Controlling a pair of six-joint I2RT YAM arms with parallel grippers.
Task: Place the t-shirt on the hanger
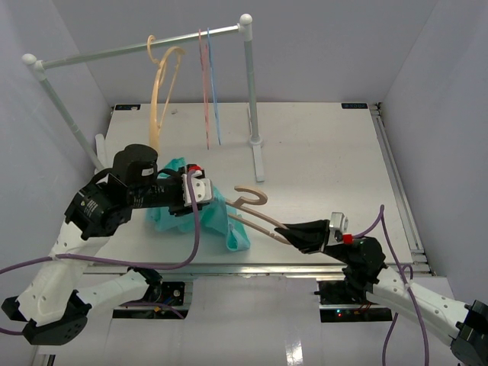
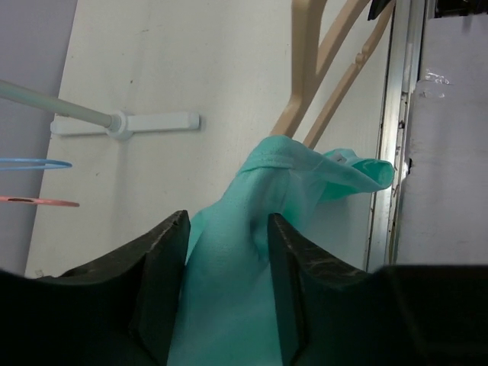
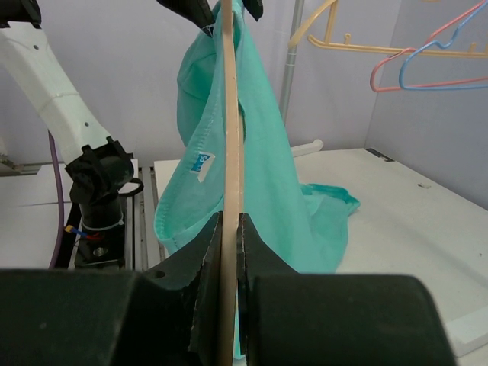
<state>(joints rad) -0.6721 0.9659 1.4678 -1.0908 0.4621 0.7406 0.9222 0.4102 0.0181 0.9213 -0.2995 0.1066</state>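
Observation:
The teal-green t-shirt point(image 1: 219, 219) hangs bunched at my left gripper point(image 1: 207, 197), which is closing on its upper folds above the table's near-left part. In the left wrist view the cloth point(image 2: 252, 229) fills the gap between the gripper's point(image 2: 228, 221) fingers. My right gripper point(image 1: 290, 231) is shut on one arm of the pale pinkish-tan hanger point(image 1: 263, 221), whose hook points to the table's middle. In the right wrist view the hanger point(image 3: 229, 152) runs straight up from the gripper point(image 3: 229, 221) against the hanging shirt point(image 3: 282, 152); its far end touches or enters the cloth. The hanger also shows in the left wrist view point(image 2: 305, 69).
A white clothes rack point(image 1: 250, 91) stands at the back, its foot point(image 1: 258, 160) on the table. A thicker tan hanger point(image 1: 162, 84) and thin pink point(image 1: 204, 84) and blue point(image 1: 214, 84) hangers hang on its rail. The table's metal front edge point(image 1: 305, 267) lies just under the right gripper.

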